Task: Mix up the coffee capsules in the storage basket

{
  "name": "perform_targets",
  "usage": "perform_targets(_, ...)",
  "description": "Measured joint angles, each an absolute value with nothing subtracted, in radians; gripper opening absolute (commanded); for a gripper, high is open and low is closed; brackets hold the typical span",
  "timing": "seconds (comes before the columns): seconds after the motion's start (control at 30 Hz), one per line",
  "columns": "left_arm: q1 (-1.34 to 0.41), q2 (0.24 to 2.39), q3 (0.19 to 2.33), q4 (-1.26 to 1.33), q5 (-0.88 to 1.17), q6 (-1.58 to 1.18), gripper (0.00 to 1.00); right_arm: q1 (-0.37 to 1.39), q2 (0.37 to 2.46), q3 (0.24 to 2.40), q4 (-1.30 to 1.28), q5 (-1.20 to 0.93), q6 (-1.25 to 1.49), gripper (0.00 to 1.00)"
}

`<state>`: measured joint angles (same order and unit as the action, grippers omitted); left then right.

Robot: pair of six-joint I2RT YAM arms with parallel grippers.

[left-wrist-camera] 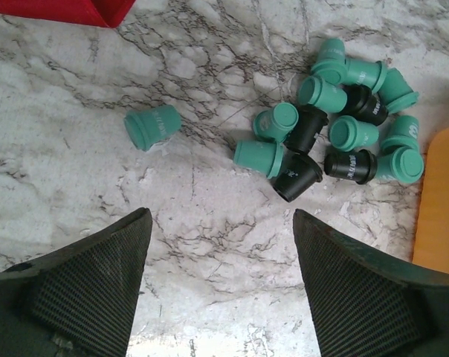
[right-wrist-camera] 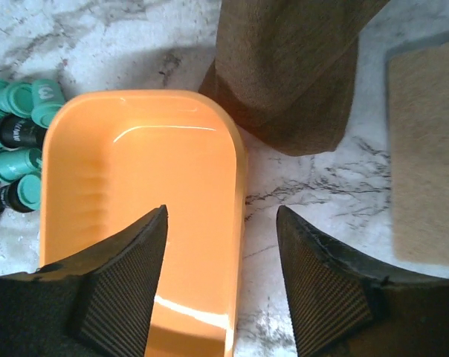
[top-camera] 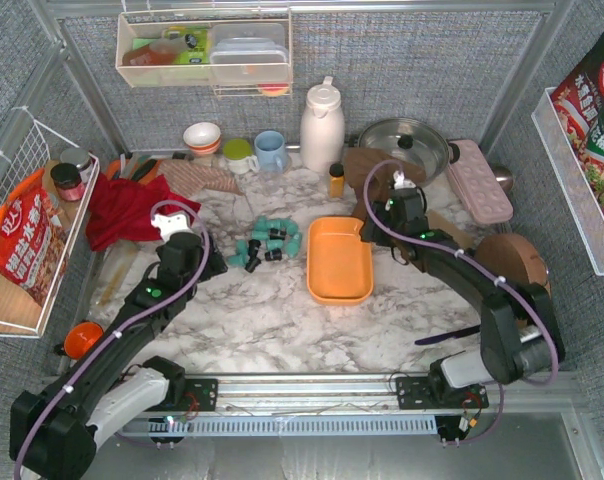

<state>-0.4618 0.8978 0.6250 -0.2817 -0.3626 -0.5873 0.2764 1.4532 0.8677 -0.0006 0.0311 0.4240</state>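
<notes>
Standing released, left pincer (left-wrist-camera: pixel 221 223) and right pincer (right-wrist-camera: pixel 221 216) should next gather the centre-frame coffee capsules (top-camera: pixel 267 242) into the empty storage basket (top-camera: pixel 340 265).

Black arms (top-camera: pixel 132 325), lilac cables (top-camera: pixel 366 195), green lights (top-camera: pixel 154 293), ribbed black fingers (left-wrist-camera: pixel 91 290)

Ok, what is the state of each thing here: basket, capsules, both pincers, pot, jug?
storage basket: upright, empty.
coffee capsules: outside the basket, heaped on the table beside it; one teal capsule lies apart.
left pincer: open, empty, near the heap.
right pincer: open, empty, above the basket's rim.
pot: lid on.
white jug: upright, lid on.
</notes>
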Motion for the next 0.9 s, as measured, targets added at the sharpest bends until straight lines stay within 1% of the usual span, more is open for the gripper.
perform_targets(0.1,-0.462,0.913,0.620,-0.255,-0.340,-0.585,0.81,0.277,1.376,0.889,-0.060,0.056,0.384,0.69)
perform_targets(0.3,-0.462,0.971,0.598,-0.191,-0.314,-0.571,0.79,0.292,1.172,0.895,-0.145,0.120,0.294,0.69)
perform_targets(0.47,-0.462,1.074,0.597,-0.129,-0.311,-0.557,0.79,0.330,1.007,0.830,-0.137,0.138,0.223,0.69)
perform_targets(0.53,-0.462,1.128,0.609,-0.109,-0.299,-0.551,0.81,0.347,0.965,0.807,-0.132,0.140,0.203,0.69)
perform_targets(0.63,-0.463,1.209,0.627,-0.070,-0.279,-0.531,0.83,0.367,0.932,0.781,-0.108,0.127,0.184,0.69)
perform_targets(0.9,-0.462,1.385,0.699,0.003,-0.215,-0.476,0.82,0.389,0.928,0.764,-0.088,0.070,0.155,0.69)
